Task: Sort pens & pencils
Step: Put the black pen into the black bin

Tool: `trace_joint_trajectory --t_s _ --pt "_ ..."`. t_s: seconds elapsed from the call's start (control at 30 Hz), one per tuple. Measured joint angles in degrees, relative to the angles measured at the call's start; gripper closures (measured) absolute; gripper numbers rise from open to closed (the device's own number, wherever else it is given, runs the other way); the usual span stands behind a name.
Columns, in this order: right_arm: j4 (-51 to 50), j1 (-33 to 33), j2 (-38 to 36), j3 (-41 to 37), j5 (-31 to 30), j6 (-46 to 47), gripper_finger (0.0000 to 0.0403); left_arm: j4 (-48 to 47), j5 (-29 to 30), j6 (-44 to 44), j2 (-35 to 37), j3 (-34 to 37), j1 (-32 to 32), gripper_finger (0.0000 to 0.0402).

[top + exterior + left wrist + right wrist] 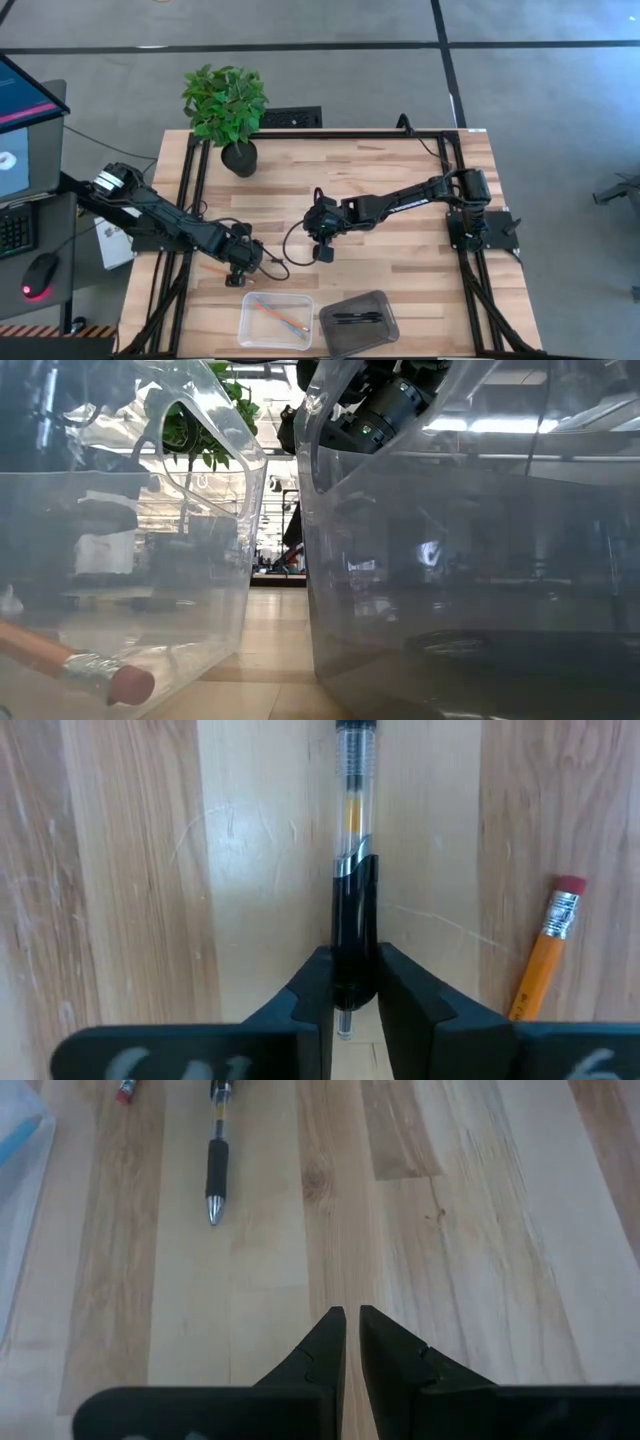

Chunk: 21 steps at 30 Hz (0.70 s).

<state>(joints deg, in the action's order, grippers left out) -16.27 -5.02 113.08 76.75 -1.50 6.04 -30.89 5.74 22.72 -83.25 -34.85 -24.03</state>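
A pen (355,890) with a clear barrel and a black rear section lies on the wooden table, and my left gripper (353,955) is shut on it near the table's left front (238,278). The right wrist view shows the pen's (215,1165) black grip and silver tip. An orange pencil (540,970) lies beside the pen, flat on the wood. My right gripper (324,255) hovers at mid-table, shut on nothing (352,1315). A clear bin (243,320) holds an orange pencil (285,320) and a blue one (262,303). A dark bin (325,330) holds black pens (358,317). My left gripper pinches the pen's black rear section (355,935) between its two fingers, close to the small button end (345,1020). The fingers come from above, pointing steeply down, one on each side of the pen. The pen lies flat on the table, its barrel reaching away toward my right gripper.
A potted plant (228,110) stands at the table's far left corner. The two bins sit side by side at the near edge and fill the low view, where a pencil's eraser end (110,680) shows inside the clear one. Bare wood lies between the grippers and at the right.
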Motion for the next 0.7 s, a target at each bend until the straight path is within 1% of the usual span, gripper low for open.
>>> trace_joint_trajectory --t_s 0.2,0.47,0.6,0.7 --pt "-0.25 0.00 0.00 0.00 0.00 -0.01 0.0346 -0.59 0.76 0.14 -0.21 -0.55 -0.01 0.0358" --pt "-8.13 -2.36 -2.51 -0.39 0.22 -0.50 0.0346 -1.61 3.13 -0.64 -0.40 -2.36 0.02 0.0360" --pt "-8.64 -3.94 -2.87 -0.25 0.06 -1.42 0.0346 -1.55 5.41 -0.67 -0.40 -2.40 0.04 0.0360" --pt "-9.41 -3.91 -3.53 -0.31 -1.30 -1.48 0.0346 -1.70 6.51 -1.52 -0.42 -2.40 0.04 0.0360"
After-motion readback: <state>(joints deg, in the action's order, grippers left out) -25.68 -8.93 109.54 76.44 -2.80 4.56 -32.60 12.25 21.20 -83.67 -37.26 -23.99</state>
